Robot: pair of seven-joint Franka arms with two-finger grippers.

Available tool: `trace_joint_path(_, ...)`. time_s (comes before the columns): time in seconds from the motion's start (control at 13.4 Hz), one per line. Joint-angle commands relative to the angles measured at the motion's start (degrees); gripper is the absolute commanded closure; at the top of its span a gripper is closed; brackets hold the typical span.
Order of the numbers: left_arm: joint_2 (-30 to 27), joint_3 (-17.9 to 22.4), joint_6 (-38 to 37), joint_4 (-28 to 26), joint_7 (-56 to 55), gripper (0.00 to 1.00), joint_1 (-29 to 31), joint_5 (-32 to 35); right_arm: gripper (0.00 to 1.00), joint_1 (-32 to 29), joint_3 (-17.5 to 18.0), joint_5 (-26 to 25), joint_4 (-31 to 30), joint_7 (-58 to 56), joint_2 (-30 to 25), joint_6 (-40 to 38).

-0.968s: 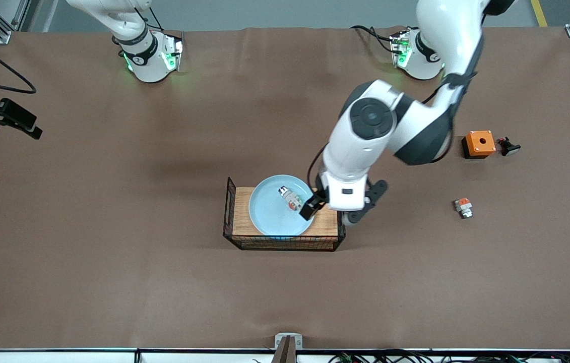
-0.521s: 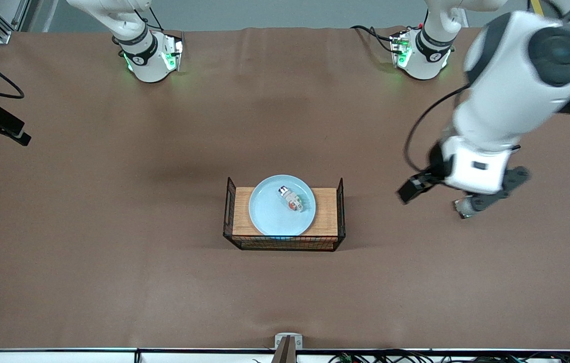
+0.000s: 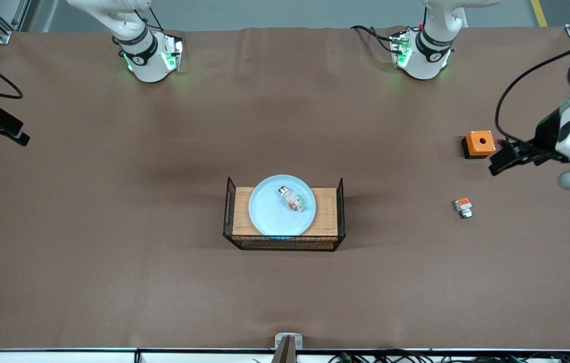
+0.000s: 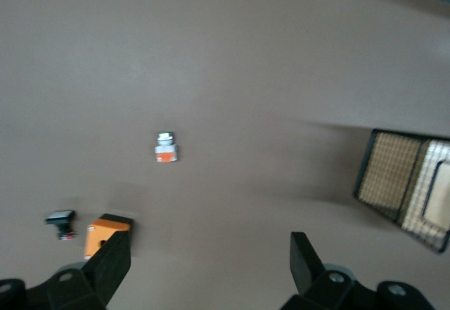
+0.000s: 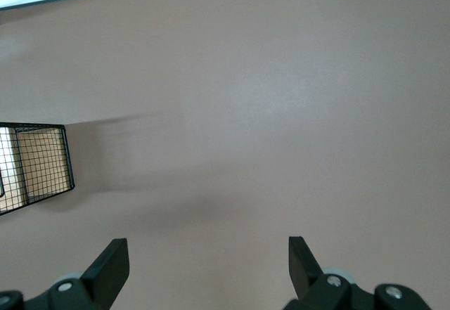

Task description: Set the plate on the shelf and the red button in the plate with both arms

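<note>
The pale blue plate (image 3: 269, 214) lies on a wooden board inside a wire basket in the middle of the table. The red button (image 3: 291, 198) lies on its side in the plate, dark end toward the robots' bases. My left gripper (image 3: 554, 155) (image 4: 207, 261) hangs open and empty over the table at the left arm's end, beside the orange box. My right gripper (image 5: 207, 261) is open and empty above bare table at the right arm's end, with the basket's corner (image 5: 35, 162) in its wrist view.
The wire basket (image 3: 339, 201) has raised mesh ends. An orange square box (image 3: 479, 143) (image 4: 104, 231) stands toward the left arm's end, with a small black part (image 4: 61, 218) beside it. A short white part with an orange top (image 3: 463, 207) (image 4: 166, 148) lies nearer the front camera.
My left arm has swung from beside the plate out to the left arm's end of the table, open throughout. The red button stays in the plate. The right gripper shifted slightly outward.
</note>
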Motion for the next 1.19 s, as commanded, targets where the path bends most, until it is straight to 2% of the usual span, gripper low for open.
trace_joint_path(0.0, -7.5, -0.6, 0.7, -8.2, 5.2, 0.00, 2.5, 0.7, 0.00, -1.0, 1.0, -0.9, 1.6, -0.8, 0.7, -0.7)
trace_joint_path(0.67, -13.7, -0.6, -6.3, -10.1, 6.2, 0.00, 2.2, 0.6, 0.00, -1.0, 1.0, -0.9, 1.6, -0.8, 0.8, -0.7)
trace_joint_path(1.12, -13.7, -0.8, -9.4, -10.0, 6.4, 0.00, 1.7, 0.0, 0.00, -1.0, 1.0, -0.9, 1.6, -0.8, 0.7, -0.7)
